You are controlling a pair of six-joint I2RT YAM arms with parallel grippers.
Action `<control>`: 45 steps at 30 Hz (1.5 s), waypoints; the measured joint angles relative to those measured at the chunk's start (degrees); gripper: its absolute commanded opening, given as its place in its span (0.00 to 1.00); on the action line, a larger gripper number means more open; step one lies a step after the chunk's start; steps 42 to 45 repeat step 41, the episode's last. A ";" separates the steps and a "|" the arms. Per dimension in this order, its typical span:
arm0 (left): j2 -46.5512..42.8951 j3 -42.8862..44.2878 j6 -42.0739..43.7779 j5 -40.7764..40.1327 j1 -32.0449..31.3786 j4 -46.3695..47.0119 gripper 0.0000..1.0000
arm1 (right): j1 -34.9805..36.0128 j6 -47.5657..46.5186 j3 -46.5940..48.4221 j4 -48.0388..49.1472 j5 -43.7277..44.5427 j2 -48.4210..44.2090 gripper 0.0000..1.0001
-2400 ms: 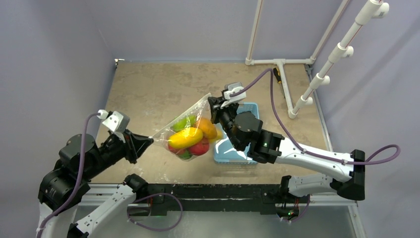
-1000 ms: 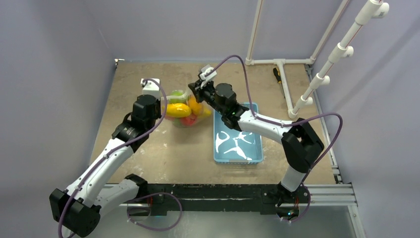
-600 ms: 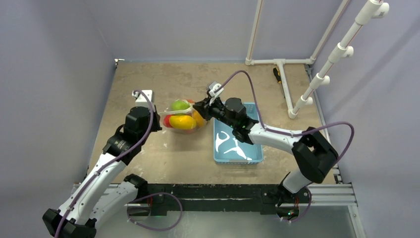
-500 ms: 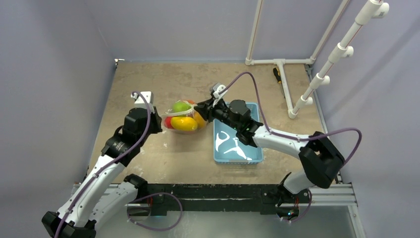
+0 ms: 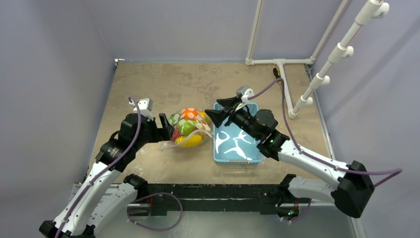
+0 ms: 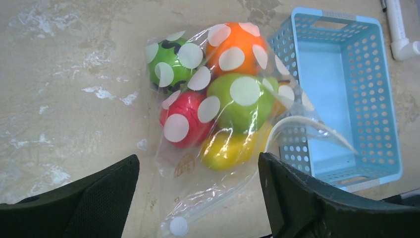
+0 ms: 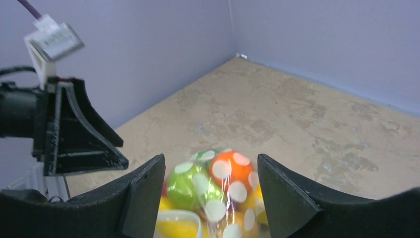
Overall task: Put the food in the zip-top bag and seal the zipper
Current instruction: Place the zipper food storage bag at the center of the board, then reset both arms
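Looking down from above, the zip-top bag (image 5: pixel 171 143) lies on the table (image 5: pixel 148 84) with the food (image 5: pixel 186 127) bunched inside it. The left tool (image 5: pixel 166 128) sits at the bag's 9 o'clock and the right tool (image 5: pixel 217 110) at its 2 o'clock, both spread and pinching nothing. The blue basket (image 5: pixel 236 160), at the bag's 3 o'clock, holds no fruit.

From the left wrist, the fingers stand wide apart at 7 and 5 o'clock, with the bag beyond them. Green, orange, red and yellow pieces all lie under the dotted film. The zipper (image 6: pixel 302 120) bows in a loop toward 3 o'clock, over the basket. It may be partly unsealed, though crinkles hide the track.

From the right wrist, spread fingers frame the bag at 6 o'clock without touching it. Loading looks done. I judge that only checking or finishing the seal is left.
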 measured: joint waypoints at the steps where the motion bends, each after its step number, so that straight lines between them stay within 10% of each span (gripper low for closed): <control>1: -0.22 0.07 -0.37 0.33 0.00 -0.52 0.94 | 0.00 0.44 -0.11 -0.63 0.39 -1.60 0.72; 18: -3.06 5.77 -1.09 0.94 0.00 -4.55 0.99 | 0.00 6.10 0.15 -10.80 9.29 -23.39 0.99; 45: -3.91 8.37 -0.28 0.52 0.00 -0.20 0.99 | 0.00 10.03 5.09 -21.81 15.65 -32.92 0.99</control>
